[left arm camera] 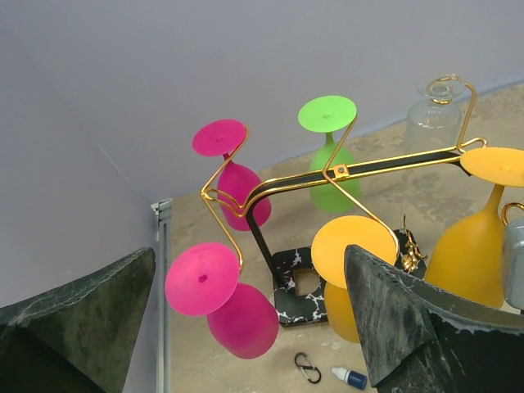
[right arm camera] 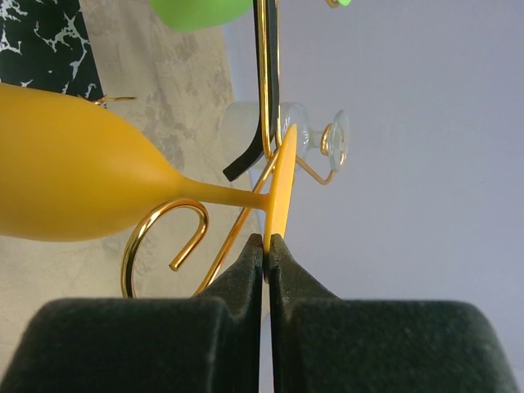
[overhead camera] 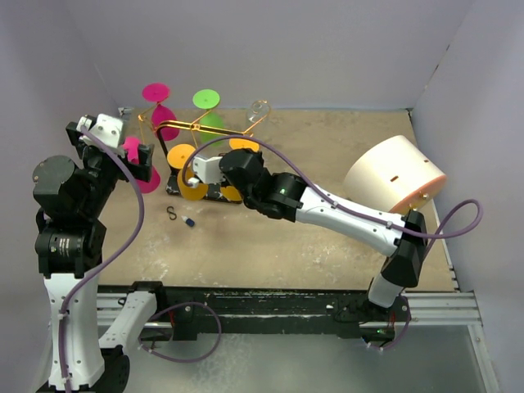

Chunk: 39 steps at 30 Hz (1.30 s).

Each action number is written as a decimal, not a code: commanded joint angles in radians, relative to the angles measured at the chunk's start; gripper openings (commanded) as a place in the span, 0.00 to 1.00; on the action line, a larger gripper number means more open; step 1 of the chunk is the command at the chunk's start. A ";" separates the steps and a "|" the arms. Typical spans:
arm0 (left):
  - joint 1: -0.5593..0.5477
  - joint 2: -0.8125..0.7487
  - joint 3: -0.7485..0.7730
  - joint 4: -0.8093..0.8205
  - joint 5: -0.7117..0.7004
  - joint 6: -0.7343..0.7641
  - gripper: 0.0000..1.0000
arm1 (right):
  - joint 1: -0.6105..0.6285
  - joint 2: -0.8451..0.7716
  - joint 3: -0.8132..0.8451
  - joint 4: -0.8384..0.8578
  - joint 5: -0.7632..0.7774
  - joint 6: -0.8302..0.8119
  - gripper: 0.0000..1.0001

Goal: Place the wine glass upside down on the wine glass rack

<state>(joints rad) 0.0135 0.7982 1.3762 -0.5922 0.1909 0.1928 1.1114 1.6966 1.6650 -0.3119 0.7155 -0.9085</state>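
The wine glass rack is gold wire on a black marbled base. An orange wine glass is upside down at the rack's front right arm, its stem beside a spiral curl. My right gripper is shut on the rim of its foot; in the top view the gripper sits just in front of that foot. I cannot tell whether the foot rests on the wire. My left gripper is open and empty, close to a hanging pink glass.
Several more glasses hang upside down on the rack: another pink, green, clear, another orange. A carabiner and a small blue bottle lie near the base. A white round tub stands at the right. Walls enclose the table.
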 commanded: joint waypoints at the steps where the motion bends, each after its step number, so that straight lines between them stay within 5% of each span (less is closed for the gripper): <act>1: 0.012 0.003 0.001 0.040 0.016 -0.022 0.99 | -0.004 -0.058 -0.001 0.001 0.015 -0.009 0.00; 39: 0.037 0.012 -0.008 0.053 0.010 -0.029 0.99 | -0.013 -0.143 -0.055 -0.111 -0.066 -0.004 0.00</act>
<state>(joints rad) 0.0399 0.8051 1.3750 -0.5915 0.2016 0.1898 1.1038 1.5921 1.6096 -0.4191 0.6575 -0.9188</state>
